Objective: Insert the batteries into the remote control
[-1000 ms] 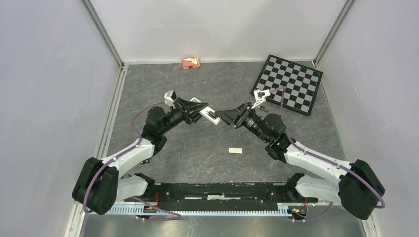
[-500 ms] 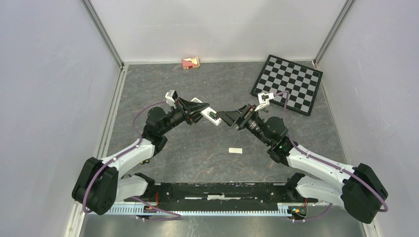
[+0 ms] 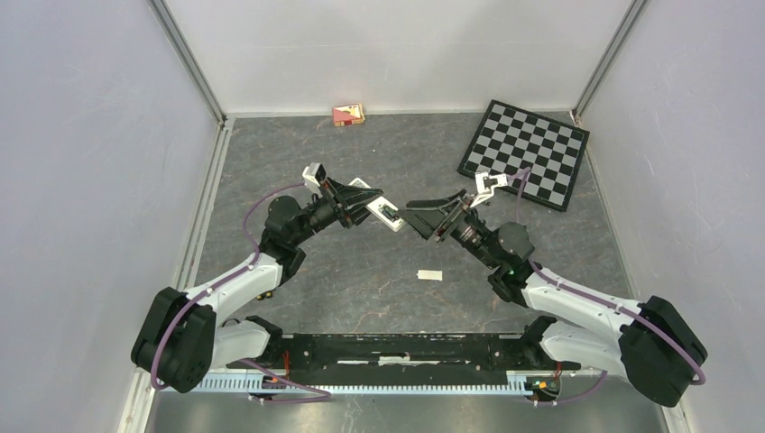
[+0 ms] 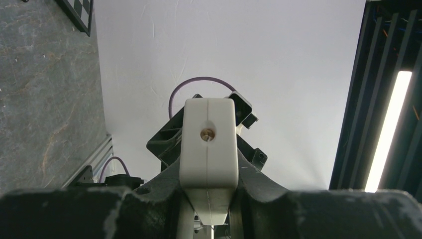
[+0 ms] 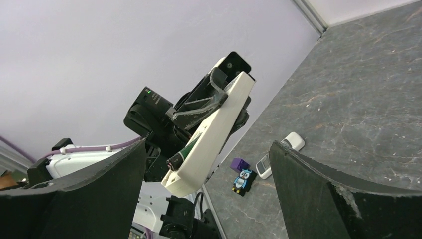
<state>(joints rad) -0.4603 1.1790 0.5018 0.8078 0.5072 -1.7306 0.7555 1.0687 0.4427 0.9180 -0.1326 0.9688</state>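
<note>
One slim dark green battery (image 5: 182, 154) sits in the white plastic remote control (image 5: 217, 125), clamped by left gripper (image 3: 362, 203); right gripper (image 3: 418, 219) spread wide, empty, just beside it

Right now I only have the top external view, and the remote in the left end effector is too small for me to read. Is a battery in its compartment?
Observer: Yes. The right wrist view shows one dark battery with a green band lying in the open back of the white remote, near its lower end.
Operator: Is the right end effector gripping anything?
Observer: No. In its own view the fingers stand wide apart and empty, clear of the remote on both sides.
</note>
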